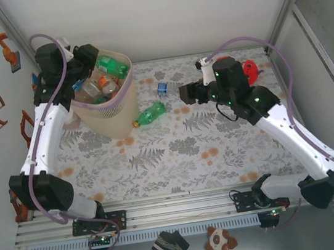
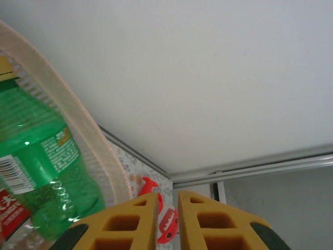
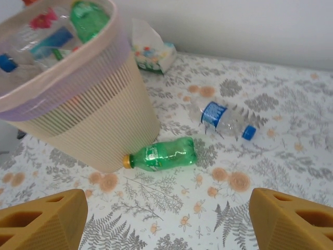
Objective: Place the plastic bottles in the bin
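While my left gripper (image 2: 167, 208) hangs at the rim of the bin (image 1: 116, 116), jaws a slit apart and empty, my right gripper (image 3: 166, 219) gapes wide, holding nothing, above a green bottle (image 3: 164, 154) lying just beside the bin's base, a clear bottle (image 3: 223, 119) nearby.

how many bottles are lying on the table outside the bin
2. A green bottle lies on its side at the foot of the bin; a clear bottle with a blue label lies beyond it on the table. More may be hidden behind the bin.
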Tool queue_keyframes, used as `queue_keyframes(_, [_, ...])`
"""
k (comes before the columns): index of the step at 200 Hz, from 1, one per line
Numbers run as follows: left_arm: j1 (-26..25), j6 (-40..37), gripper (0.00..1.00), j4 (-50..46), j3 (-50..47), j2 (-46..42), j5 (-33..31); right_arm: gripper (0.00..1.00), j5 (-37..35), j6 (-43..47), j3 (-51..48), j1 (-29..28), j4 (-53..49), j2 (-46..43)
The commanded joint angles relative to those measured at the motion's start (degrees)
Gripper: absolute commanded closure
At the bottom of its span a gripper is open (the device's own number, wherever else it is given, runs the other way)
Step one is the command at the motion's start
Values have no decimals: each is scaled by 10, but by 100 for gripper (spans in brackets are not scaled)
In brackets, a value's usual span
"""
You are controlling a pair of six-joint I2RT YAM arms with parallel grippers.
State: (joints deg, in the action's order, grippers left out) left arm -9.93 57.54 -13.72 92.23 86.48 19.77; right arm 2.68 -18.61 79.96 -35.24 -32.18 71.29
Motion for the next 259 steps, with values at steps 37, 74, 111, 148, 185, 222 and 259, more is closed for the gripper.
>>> queue_keyframes(37, [24, -80, 77, 0, -91, -102, -10, 18, -54, -217, 18, -3, 44, 111])
queue_keyframes(74, [33, -113, 71, -30, -129, -152, -20, 18, -83, -365, 33, -3, 41, 188])
queue_keyframes(111, [39, -148, 66, -66, -149, -192, -35, 19, -36, -487, 68, -3, 29, 282])
queue_keyframes(148, [44, -178, 64, -92, -157, -224, -46, 19, 11, -577, 93, -6, 44, 369])
queue_keyframes(185, [47, -188, 63, -110, -162, -245, -59, 18, 52, -650, 116, -8, 66, 437])
queue_keyframes(222, [48, -189, 63, -118, -166, -255, -60, 18, 84, -695, 148, -14, 93, 500])
queue_keyframes(259, [49, -189, 63, -123, -166, -262, -61, 18, 101, -717, 188, -19, 110, 548])
